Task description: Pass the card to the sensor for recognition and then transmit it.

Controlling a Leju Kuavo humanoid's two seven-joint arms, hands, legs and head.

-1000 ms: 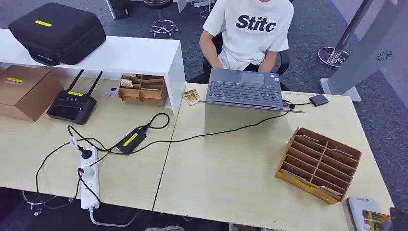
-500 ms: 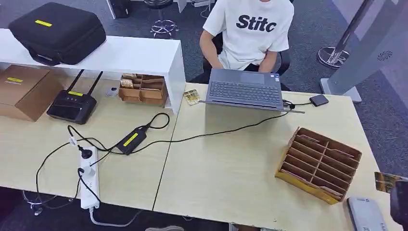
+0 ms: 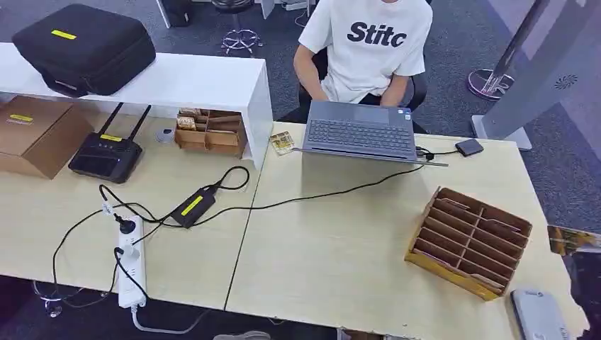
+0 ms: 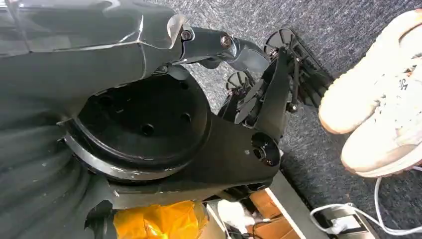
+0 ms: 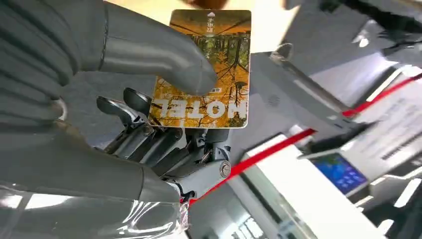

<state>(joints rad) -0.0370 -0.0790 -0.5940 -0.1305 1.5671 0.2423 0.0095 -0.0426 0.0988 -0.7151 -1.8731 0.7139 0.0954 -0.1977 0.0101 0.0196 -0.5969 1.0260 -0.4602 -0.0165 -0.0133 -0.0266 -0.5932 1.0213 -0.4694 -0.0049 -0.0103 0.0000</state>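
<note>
The card (image 3: pixel 573 239) is a yellow-orange hotel key card with a forest picture. It hovers beyond the table's right edge, above and beyond the grey sensor pad (image 3: pixel 538 315) at the front right corner. My right hand (image 3: pixel 587 283) holds it from below. In the right wrist view the grey thumb (image 5: pixel 164 55) presses the card (image 5: pixel 209 74) against the dark fingers (image 5: pixel 149 134). My left hand (image 4: pixel 268 84) hangs low over the carpet, fingers stretched out and holding nothing.
A person in a white T-shirt (image 3: pixel 368 42) sits behind a laptop (image 3: pixel 361 131) at the far side. A slotted cardboard sorter (image 3: pixel 471 241) lies near the sensor. Cables, a power strip (image 3: pixel 131 262) and boxes cover the left table. White shoes (image 4: pixel 378 109) stand near my left hand.
My right hand has lifted the card off the sensor pad and carried it up and away from the table's front right corner. Nothing else on the table has moved.
</note>
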